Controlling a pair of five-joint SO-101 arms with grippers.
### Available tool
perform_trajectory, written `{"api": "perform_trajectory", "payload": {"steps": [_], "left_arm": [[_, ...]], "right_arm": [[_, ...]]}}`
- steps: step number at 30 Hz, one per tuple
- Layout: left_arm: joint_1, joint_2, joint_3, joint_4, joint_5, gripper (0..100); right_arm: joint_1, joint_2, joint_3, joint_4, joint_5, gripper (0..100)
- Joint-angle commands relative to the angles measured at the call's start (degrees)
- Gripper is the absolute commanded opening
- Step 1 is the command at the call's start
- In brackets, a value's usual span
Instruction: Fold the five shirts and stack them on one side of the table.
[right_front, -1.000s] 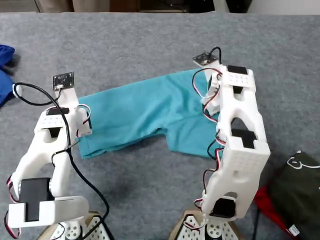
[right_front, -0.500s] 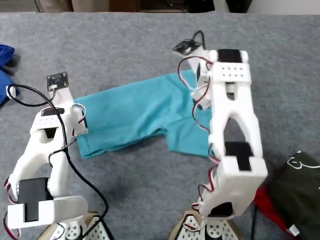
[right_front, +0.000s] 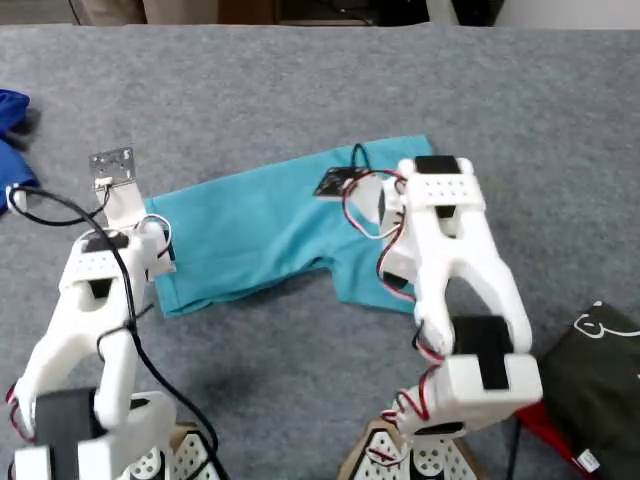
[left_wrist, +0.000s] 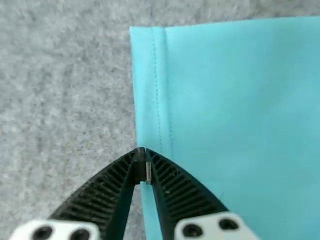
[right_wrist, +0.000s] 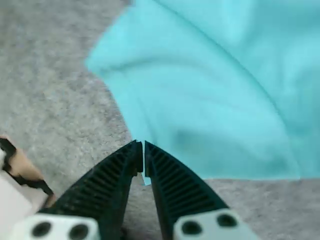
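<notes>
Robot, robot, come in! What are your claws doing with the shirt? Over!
Left claw shut on teal shirt hem. Right claw shut too, but empty, near its edge. Dark green shirt, blue shirt off at the sides, apart.

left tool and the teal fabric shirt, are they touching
Touching: the left wrist view shows the left tool pinched shut on the teal fabric shirt's hemmed edge.

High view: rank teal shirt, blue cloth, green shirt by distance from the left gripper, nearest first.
1. teal shirt: mid-table, its hem pinched in the left gripper.
2. blue cloth: at the table's left edge.
3. green shirt: far right edge, across the table.
</notes>
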Motion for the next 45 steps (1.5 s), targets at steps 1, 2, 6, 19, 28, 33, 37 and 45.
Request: {"api": "perform_trajectory", "payload": {"steps": [1,2,6,19,28,33,37,45], "left_arm": [[0.3,-5.2,1.9,-2.6,0.5,2],[0.3,-5.7,2.2,-2.6,0.5,2],[0.2,-5.8,2.1,-2.6,0.5,2],[0.2,-5.8,1.9,-2.6,0.7,2],[0.4,-5.8,2.0,-2.6,0.6,2],[0.4,-5.8,2.1,-2.6,0.6,2],[0.4,-5.8,2.1,-2.6,0.5,2],[0.4,-5.8,2.3,-2.6,0.5,2]], "right_arm": [[-3.2,-7.7,3.5,0.0,2.8,2.3],[-4.2,-9.8,5.1,-0.8,2.8,2.4],[-5.9,-17.6,15.0,-7.3,2.8,2.7],[-5.7,-19.8,30.7,-21.7,2.5,14.1],[-5.5,-19.9,31.7,-25.3,2.5,14.2],[-5.8,-19.8,31.9,-25.3,2.5,14.2],[-5.9,-19.1,33.0,-25.3,2.7,14.2],[-7.1,-12.1,32.0,-26.8,2.7,16.4]]}}
